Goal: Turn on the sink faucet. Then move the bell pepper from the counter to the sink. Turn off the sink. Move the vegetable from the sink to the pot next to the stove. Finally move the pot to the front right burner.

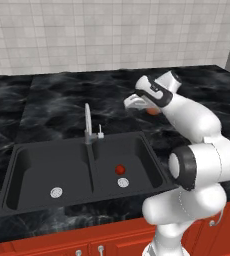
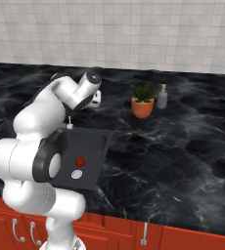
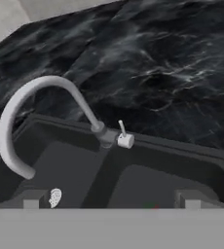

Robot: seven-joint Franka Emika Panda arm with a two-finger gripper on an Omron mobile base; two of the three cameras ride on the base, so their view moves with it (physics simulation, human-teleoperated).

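The red bell pepper (image 1: 120, 169) lies in the right basin of the black sink (image 1: 37, 170), just behind that basin's drain (image 1: 123, 182). From the other side the bell pepper (image 2: 80, 161) rests in the sink (image 2: 92, 146) beside the arm. The silver faucet (image 1: 88, 122) rises at the sink's back rim, its small lever (image 1: 100, 134) to the right. My gripper (image 1: 132, 103) hovers open above the counter (image 1: 52, 105) behind the right basin. In the hand view my gripper (image 3: 109, 200) looks down on the faucet (image 3: 31, 107) and lever (image 3: 125, 138), its fingers wide apart and holding nothing. The pot and stove are out of view.
An orange plant pot (image 2: 142, 102) with green leaves and a grey soap bottle (image 2: 162, 96) stand on the counter to the right of the hand. Tiled wall runs along the back. Red cabinet fronts lie below the counter's front edge.
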